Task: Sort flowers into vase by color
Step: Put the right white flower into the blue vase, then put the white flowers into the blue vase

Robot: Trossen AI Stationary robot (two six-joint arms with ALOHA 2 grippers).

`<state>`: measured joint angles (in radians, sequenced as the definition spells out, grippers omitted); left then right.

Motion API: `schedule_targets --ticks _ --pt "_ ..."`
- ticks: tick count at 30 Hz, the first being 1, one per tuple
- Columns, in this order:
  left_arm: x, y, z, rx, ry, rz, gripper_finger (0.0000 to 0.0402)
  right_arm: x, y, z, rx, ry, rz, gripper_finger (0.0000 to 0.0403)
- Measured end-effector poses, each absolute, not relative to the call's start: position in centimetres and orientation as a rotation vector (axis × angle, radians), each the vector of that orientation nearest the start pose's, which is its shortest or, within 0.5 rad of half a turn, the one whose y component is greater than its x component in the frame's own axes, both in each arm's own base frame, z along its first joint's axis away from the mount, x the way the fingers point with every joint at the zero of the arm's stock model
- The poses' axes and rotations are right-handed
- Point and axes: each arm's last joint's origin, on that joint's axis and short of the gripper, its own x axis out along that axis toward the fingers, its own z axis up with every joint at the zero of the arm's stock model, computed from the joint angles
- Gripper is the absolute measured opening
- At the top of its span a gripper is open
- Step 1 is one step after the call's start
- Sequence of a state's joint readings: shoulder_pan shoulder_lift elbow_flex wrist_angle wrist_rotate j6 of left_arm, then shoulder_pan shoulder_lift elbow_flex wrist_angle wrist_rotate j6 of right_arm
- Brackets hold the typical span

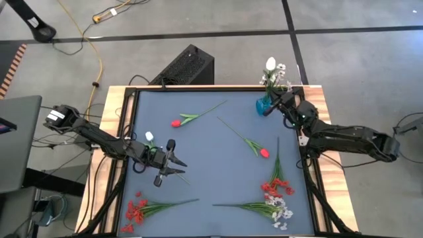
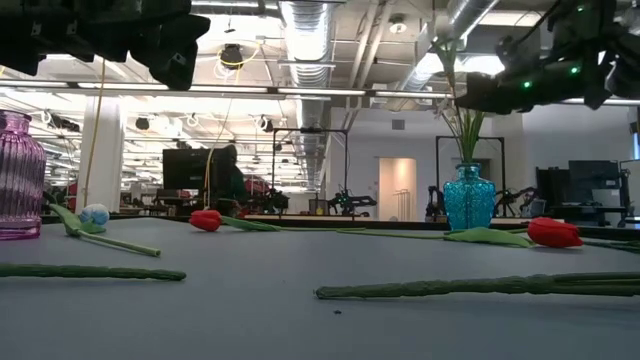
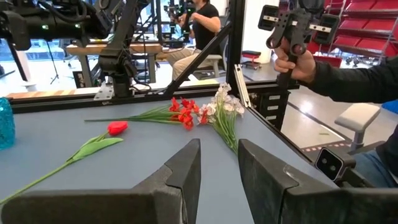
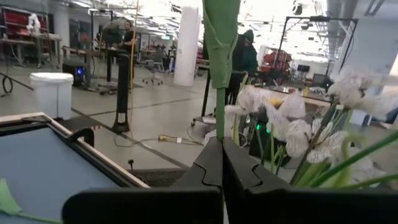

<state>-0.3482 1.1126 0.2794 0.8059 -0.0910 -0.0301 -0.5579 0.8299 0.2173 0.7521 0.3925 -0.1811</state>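
Grey table (image 1: 218,158) — right jaws (image 4: 221,152) pinch green stem (image 4: 221,112) above teal vase (image 1: 264,104); left jaws (image 3: 217,165) parted, empty.

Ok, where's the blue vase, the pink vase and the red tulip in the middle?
blue vase (image 2: 468,197): low view, on its ribbed glass belly.
pink vase (image 2: 20,180): low view, on its ribbed side.
red tulip (image 1: 264,153): high view, on the red bud.

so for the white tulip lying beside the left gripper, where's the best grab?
Probably mid-stem of the white tulip, from straight above with fingers across the stem: it lies flat, and the bud looks bulkier. The left gripper is open beside it.
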Motion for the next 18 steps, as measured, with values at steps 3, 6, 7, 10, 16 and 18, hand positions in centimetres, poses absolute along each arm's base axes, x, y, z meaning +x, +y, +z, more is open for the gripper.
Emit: schedule_targets --ticks 3,6,7,10,16,18 --pt "19.73 -6.89 19.67 -0.024 0.031 -0.257 0.0096 13.9 -9.97 21.86 -0.164 -0.055 -0.957 0.0056" --pt "19.73 -6.89 19.67 -0.024 0.031 -0.257 0.0096 13.87 -9.95 21.81 -0.162 -0.048 -0.957 0.008" --pt "19.73 -6.89 19.66 -0.024 0.031 -0.257 0.0096 13.84 -9.92 21.83 -0.162 -0.047 -0.957 0.0087" --pt "19.73 -6.89 19.66 -0.024 0.032 -0.257 0.0096 13.66 -9.82 21.92 -0.15 -0.051 -0.959 0.0106" --pt "19.73 -6.89 19.63 -0.033 0.035 -0.258 0.0096 13.27 -9.58 22.3 -0.099 0.028 -0.953 0.0139" --pt "19.73 -6.89 19.63 -0.033 0.035 -0.258 0.0096 13.18 -9.53 22.8 -0.075 0.088 -0.95 0.0148"
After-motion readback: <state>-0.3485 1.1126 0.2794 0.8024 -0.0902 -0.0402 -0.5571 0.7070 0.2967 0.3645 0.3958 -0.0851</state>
